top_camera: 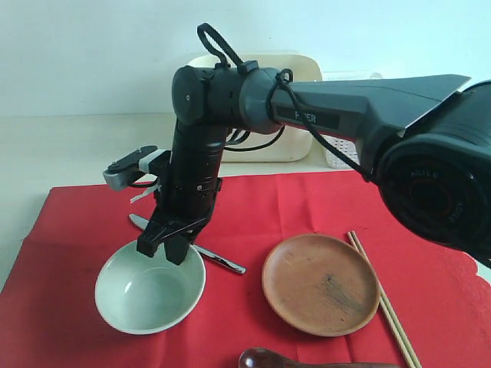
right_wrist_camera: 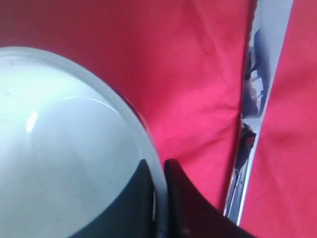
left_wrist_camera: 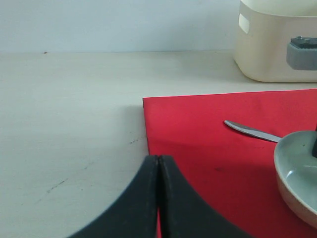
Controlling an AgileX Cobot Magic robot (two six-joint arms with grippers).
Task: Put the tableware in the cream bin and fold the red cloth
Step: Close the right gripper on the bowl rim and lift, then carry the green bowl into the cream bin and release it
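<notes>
1. Left hand [left_wrist_camera: 158,166]: fingers pressed fully together, nothing held. It hung over the left edge of the cloth, where the cloth met the bare surface [left_wrist_camera: 64,124].
2. Red cloth [top_camera: 69,230]: spread flat under all the ware. Judged soft and limp; best taken at the corners once cleared.
3. Pale green-white bowl [top_camera: 149,291]: upright and empty, front left on the cloth. Appeared glazed, so judged stiff, smooth, probably slippery and liable to chip, with some weight. The rim was the only practical hold.
4. Right hand [top_camera: 163,253]: closed on the bowl's far rim. The fingers [right_wrist_camera: 190,208] stood one inside the wall and one outside.
5. Metal knife [top_camera: 222,263]: flat on the cloth just behind the bowl. Thin, hard and low-lying; judged awkward to pinch.
6. Cream bin [top_camera: 295,149]: at the back beyond the cloth, largely behind the arm.
7. Dark brown spoon [top_camera: 265,359]: at the front edge, partly cut off.
8. Round brown plate [top_camera: 321,284]: flat and empty.
9. Wooden chopsticks [top_camera: 383,307]: just beside the plate's right rim. Light and slender.
</notes>
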